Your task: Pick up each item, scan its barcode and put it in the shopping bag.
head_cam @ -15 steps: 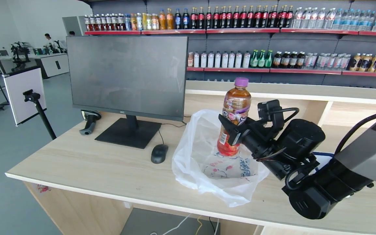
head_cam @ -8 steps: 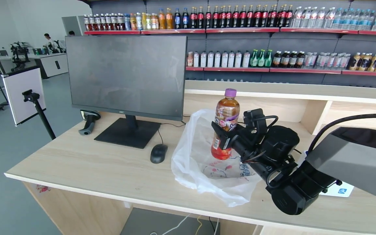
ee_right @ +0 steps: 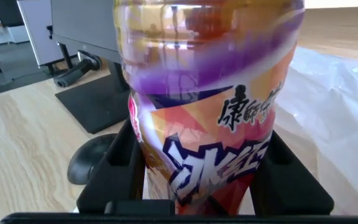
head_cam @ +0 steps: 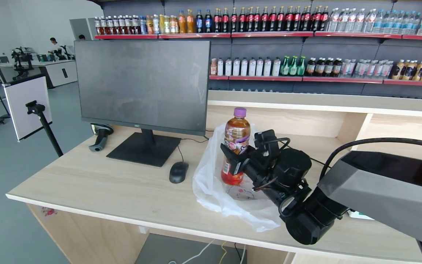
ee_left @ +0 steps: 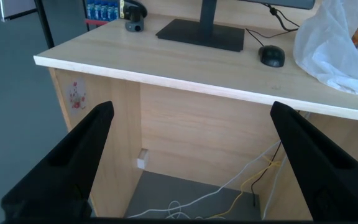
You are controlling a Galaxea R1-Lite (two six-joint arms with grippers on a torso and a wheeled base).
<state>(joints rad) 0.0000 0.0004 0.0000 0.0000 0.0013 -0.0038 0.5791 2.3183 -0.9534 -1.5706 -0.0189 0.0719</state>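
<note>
The right gripper held the bottle upright, its fingers clamped on either side of the label at mid-height. The bottle had a purple cap and held orange drink. Its base sat low in the open mouth of the white bag; whether it touched the bag's bottom could not be told. The bag lay slumped on the desk, just right of the mouse and the monitor. A scanner stood by the monitor's left side. The left gripper hung in front of the desk, below its edge, fingers spread wide and holding nothing.
</note>
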